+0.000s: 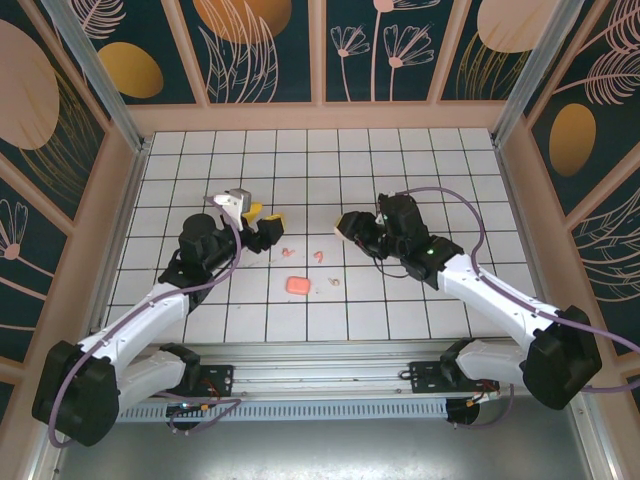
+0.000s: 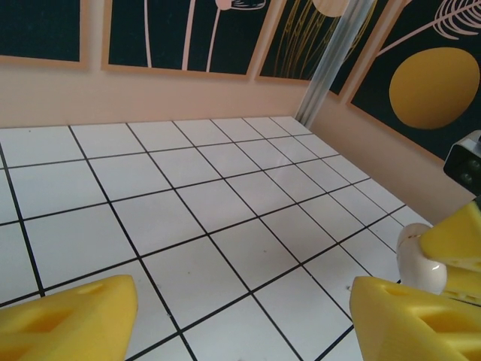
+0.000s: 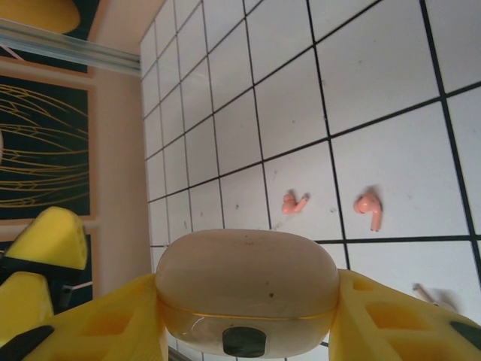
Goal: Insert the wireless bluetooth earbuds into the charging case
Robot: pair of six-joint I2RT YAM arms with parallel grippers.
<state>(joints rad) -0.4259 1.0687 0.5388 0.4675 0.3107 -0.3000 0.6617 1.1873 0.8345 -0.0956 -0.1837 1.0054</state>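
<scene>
A: Starting with the right gripper point(image 3: 248, 304). Clenched or slack?

B: Clenched on the beige case point(image 3: 245, 263), with a yellow finger point(image 3: 113, 331) pressed against each end. Holding it with the lid down and a dark spot low on the front, facing the wrist camera.

A: And the left gripper point(image 2: 242, 289)?

B: Released. Spread wide, with bare white tile between the yellow fingers point(image 2: 71, 320). Aimed toward the right gripper from across the middle of the floor, near it yet apart, judging from overhead. Catches a glimpse of the beige case at the right edge of its own wrist view.

A: Where to look for the wireless bluetooth earbuds point(image 1: 319, 257)?

B: Down on the tiled floor point(image 1: 400, 160), loose, scattered between the two grippers and slightly toward the arm bases. From the right wrist, seeing two pink ones just beyond the held case, lying in neighbouring tiles on either side of a grout line. Also spotting something pale and thin near the lower right there, too blurred to name.

A: Any other case about?

B: Yes, a salmon case point(image 1: 296, 285), flat on the floor nearer the bases than most of the earbuds, with something small and pale just beside it on the right. Cannot tell from overhead whether open or shut.
</scene>
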